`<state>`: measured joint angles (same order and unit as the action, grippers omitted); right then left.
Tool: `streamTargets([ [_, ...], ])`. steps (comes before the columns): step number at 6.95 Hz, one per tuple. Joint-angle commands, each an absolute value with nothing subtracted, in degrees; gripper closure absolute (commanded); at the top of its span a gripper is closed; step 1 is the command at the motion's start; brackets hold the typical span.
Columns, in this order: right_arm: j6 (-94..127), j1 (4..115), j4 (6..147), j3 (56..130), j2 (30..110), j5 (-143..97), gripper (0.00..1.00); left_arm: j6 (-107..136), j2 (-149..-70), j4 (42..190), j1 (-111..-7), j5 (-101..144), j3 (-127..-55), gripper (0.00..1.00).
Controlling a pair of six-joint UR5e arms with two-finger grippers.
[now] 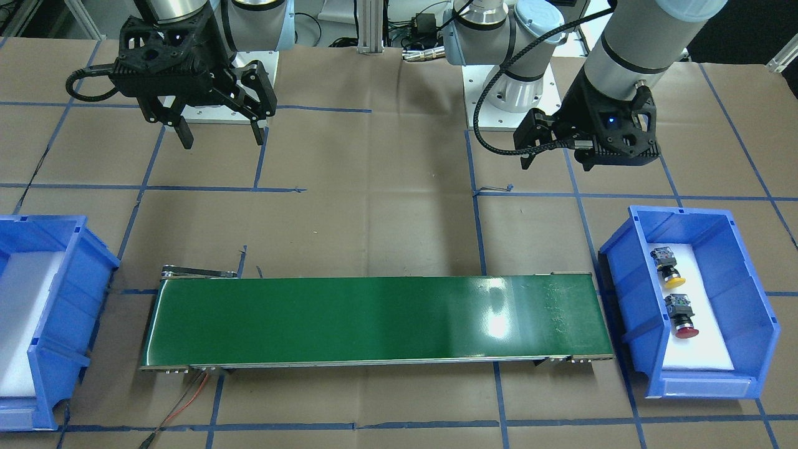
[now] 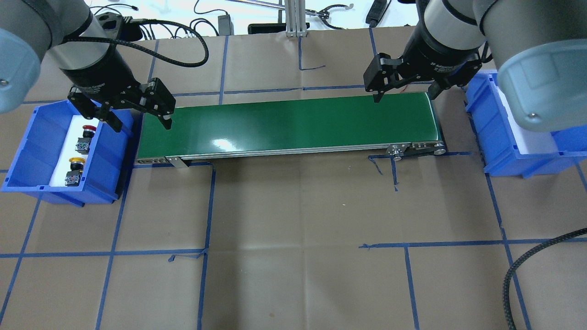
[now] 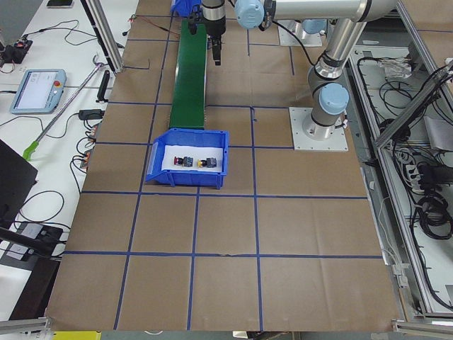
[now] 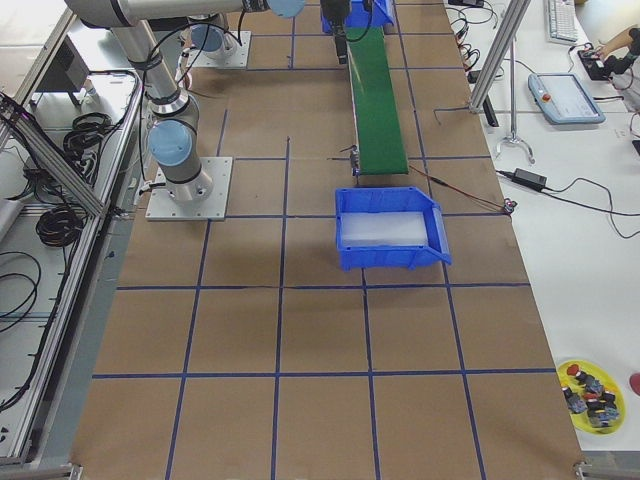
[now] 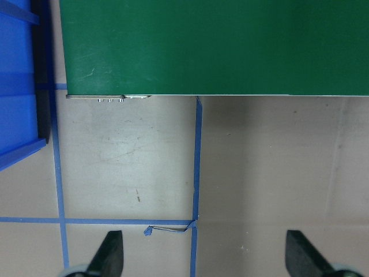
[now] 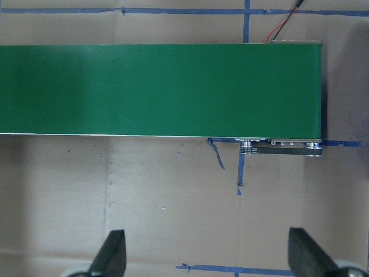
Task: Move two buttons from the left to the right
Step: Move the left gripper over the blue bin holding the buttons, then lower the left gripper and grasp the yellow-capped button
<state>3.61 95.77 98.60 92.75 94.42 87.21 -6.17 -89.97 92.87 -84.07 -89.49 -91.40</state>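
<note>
**Both buttons lie in the left bin; both sets of fingers hold nothing**

At the far left of the worktop [image 2: 293, 229] we see the left blue bin [image 2: 27, 151]. The red button [image 2: 85, 137] and the yellow button [image 2: 74, 169] lie near each other on its white liner. The left fingers [image 2: 166, 120] hover spread wide, gripping nothing, near the left end of the green conveyor belt [image 2: 293, 123]. Near its right end the right fingers [image 2: 377, 91] hover equally wide and unladen, close to the right blue bin [image 2: 513, 162].

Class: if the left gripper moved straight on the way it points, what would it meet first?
Likely the paper-covered table, just beside the belt; the left gripper is open.
</note>
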Motion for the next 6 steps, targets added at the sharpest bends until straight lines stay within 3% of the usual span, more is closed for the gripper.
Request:
streamTargets([
  [1, 3.60, 95.80, 98.53, 92.99, 94.75, 87.28, 0.00, -17.24, -90.79, 93.07, -73.45, -89.73, -91.41, 0.00],
  [4, 3.60, 95.71, 98.53, 92.73, 94.92, 87.45, 0.00, -34.68, -95.34, 92.12, -57.00, -90.09, -92.19, 0.00],
  [6, 3.69, 95.89, 98.44, 92.64, 94.92, 87.36, 0.00, -36.91, -98.07, 87.12, -54.67, -90.26, -92.29, 0.00],
])
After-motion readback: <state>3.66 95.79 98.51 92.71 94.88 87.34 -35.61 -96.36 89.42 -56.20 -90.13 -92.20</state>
